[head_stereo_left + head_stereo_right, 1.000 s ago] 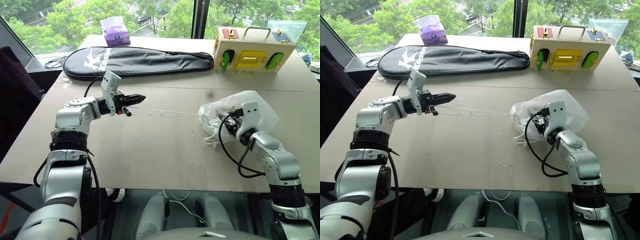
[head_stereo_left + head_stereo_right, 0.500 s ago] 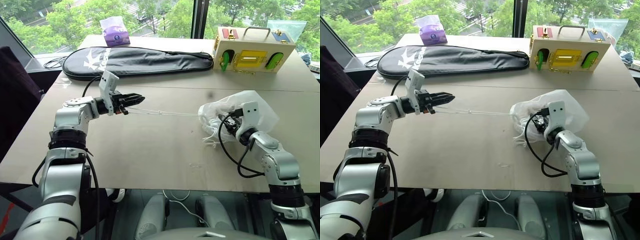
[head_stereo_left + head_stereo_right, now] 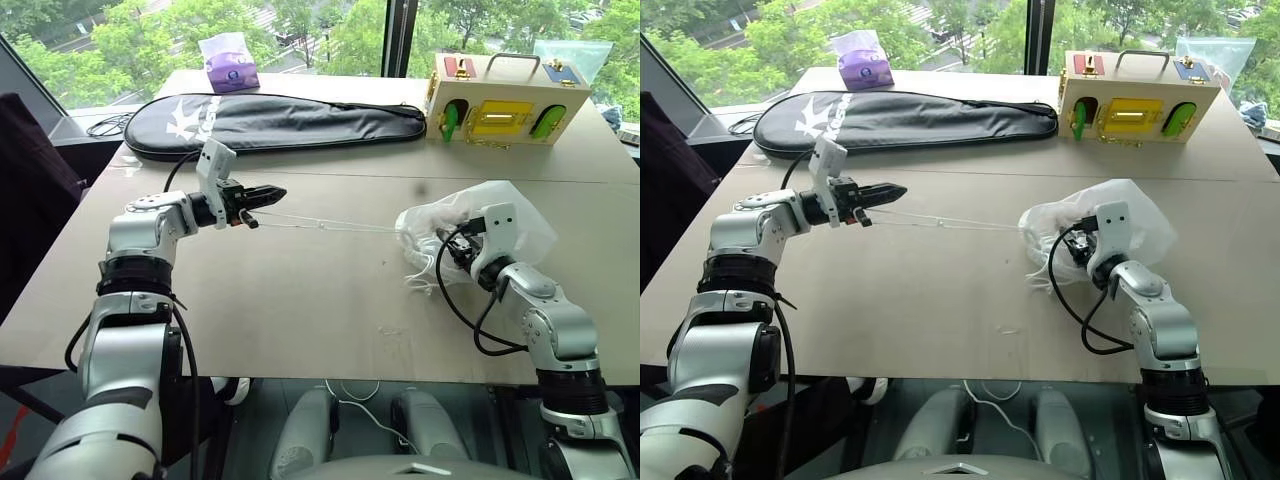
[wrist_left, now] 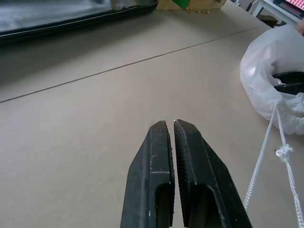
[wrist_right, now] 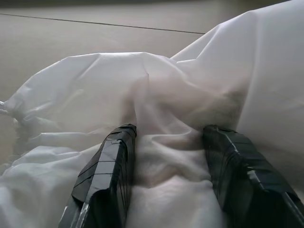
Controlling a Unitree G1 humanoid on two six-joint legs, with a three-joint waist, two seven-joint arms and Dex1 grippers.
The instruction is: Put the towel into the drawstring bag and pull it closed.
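drawstring bag [image 3: 470, 215] bunched | towel unseen | right hand [image 5: 166, 156] half-buried

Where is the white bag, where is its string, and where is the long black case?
drawstring bag [image 3: 520, 212], left eye view, on the puffed fabric behind the right gripper.
cord [image 3: 330, 227], left eye view, midway along the stretched string.
black racket case [image 3: 300, 118], left eye view, on its smooth middle panel.

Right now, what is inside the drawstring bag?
Through the thin fabric of the drawstring bag a pale, soft bulk shows, likely the towel, between the right gripper's fingers. Its texture and outline are veiled.
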